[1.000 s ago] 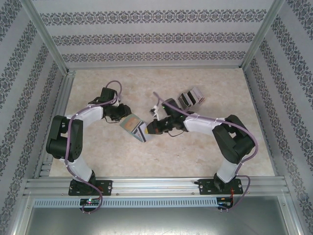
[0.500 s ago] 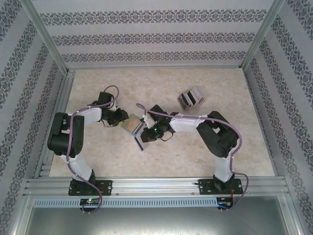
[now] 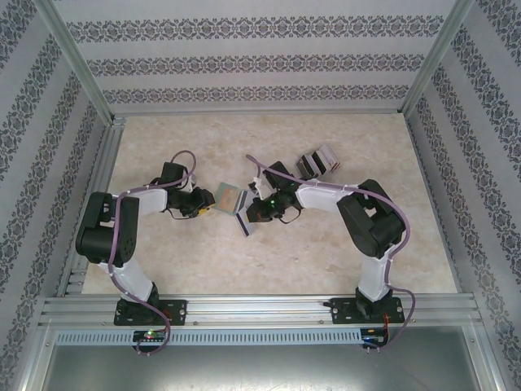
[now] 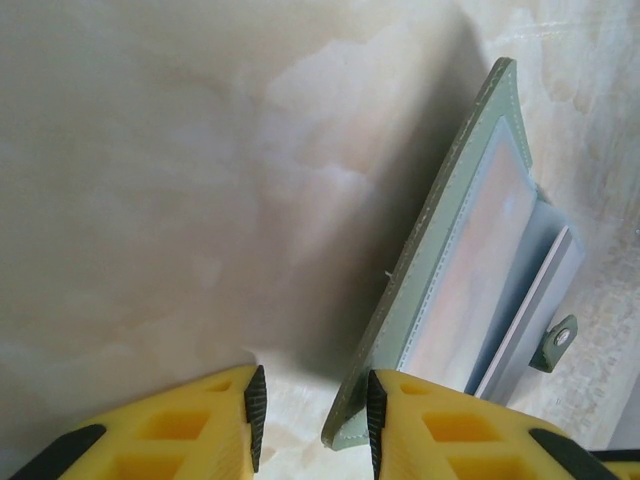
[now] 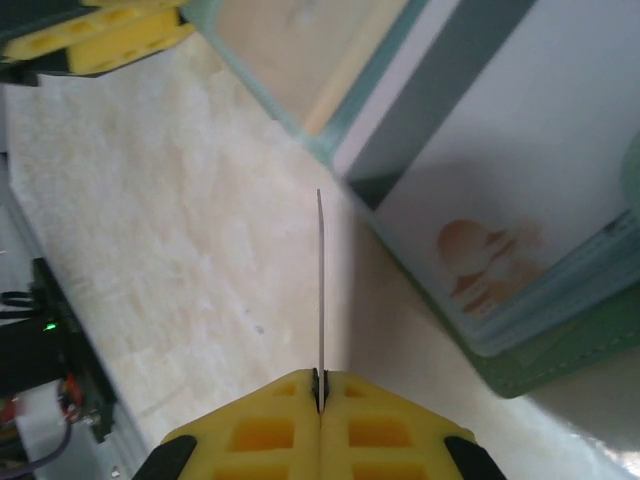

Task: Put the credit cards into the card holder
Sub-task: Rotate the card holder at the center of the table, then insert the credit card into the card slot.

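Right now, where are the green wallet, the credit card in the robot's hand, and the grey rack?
green wallet point(image 4: 480, 240): left wrist view, inside pocket.
credit card point(image 5: 320, 290): right wrist view, thin edge.
grey rack point(image 3: 317, 163): top view, middle.

- The top camera looks down from high above the near edge, from far, on the whole table point(image 3: 187, 261).
- Both wrist cameras look at it from very near; all views share the card holder point(image 3: 230, 198).

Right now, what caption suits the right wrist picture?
Right gripper pinches a thin card edge-on beside the open sage-green folding wallet.
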